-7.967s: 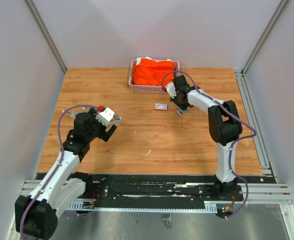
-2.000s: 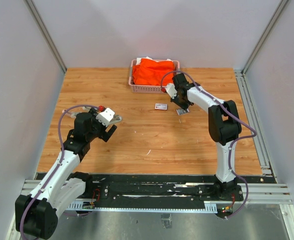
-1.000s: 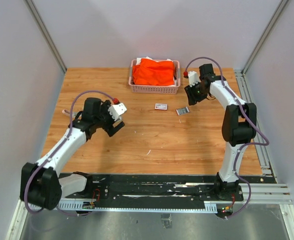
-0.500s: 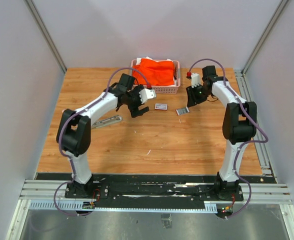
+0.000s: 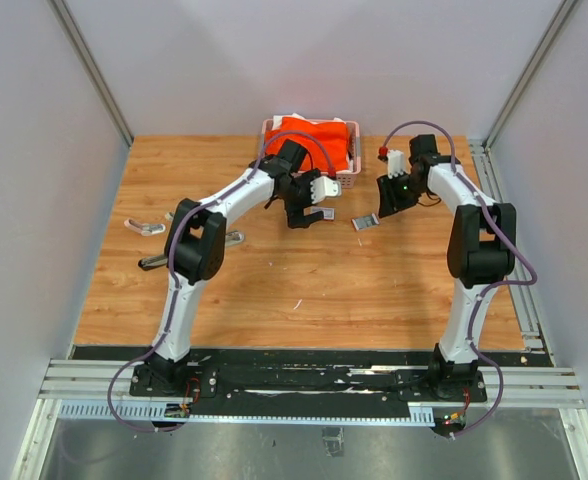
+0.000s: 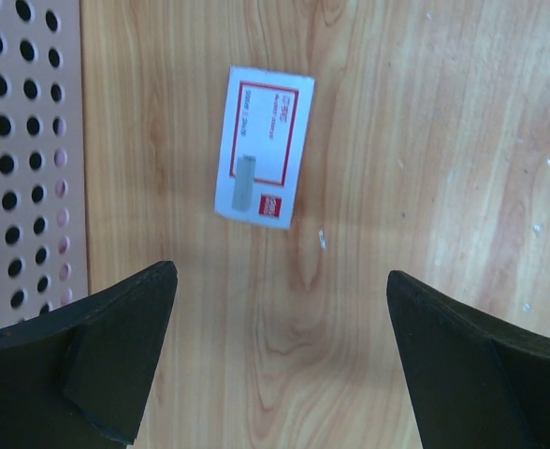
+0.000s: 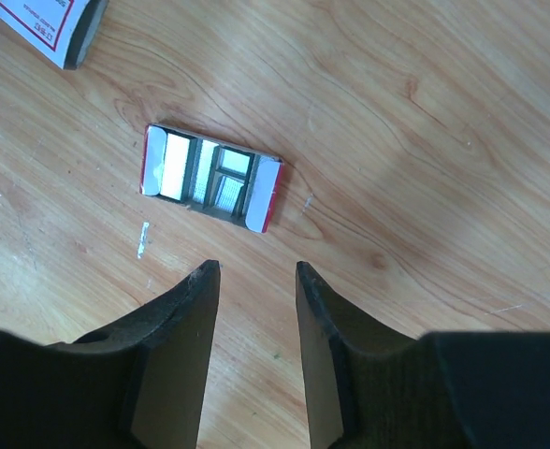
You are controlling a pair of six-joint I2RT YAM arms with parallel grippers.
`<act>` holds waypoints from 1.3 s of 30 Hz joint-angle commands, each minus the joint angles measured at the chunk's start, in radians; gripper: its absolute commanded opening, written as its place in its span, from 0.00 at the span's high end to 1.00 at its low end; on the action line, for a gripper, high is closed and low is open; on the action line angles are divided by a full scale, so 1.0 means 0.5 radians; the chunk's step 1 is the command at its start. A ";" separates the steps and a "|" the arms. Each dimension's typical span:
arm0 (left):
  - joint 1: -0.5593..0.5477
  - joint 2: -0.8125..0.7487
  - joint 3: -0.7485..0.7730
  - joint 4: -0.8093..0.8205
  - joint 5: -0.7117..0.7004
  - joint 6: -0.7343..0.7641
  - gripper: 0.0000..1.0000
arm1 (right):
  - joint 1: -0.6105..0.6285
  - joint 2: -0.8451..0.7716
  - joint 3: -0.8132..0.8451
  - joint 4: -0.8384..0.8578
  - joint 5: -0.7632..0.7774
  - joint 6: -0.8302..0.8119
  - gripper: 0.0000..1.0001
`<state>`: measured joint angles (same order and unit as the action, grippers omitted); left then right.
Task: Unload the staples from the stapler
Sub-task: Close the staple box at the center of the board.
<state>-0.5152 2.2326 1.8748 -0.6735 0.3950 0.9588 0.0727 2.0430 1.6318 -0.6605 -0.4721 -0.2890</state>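
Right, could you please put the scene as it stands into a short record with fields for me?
left gripper: open wide, over the white box with red label
right gripper: partly open, empty, beside the open tray
tray contents: what look like staple strips
basket: pink, perforated, beside the box, holds orange cloth
stapler: lying on the table, partly hidden behind the left arm
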 commanded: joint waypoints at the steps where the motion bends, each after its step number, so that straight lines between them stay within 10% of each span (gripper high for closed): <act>1: -0.065 0.156 0.233 -0.105 -0.018 0.018 0.01 | -0.050 -0.028 -0.040 -0.044 -0.046 -0.018 0.60; 15: -0.189 0.540 0.634 -0.199 -0.241 0.052 0.02 | -0.072 -0.016 -0.047 -0.056 -0.034 -0.026 0.61; 39: -0.194 0.601 0.699 -0.390 -0.100 -0.070 0.41 | -0.240 0.106 -0.079 0.090 -0.402 0.346 0.63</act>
<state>-0.6056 2.4931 2.2215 -0.8288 0.3241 0.9794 -0.0391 2.0766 1.5913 -0.6273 -0.6254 -0.1627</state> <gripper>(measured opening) 0.608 0.376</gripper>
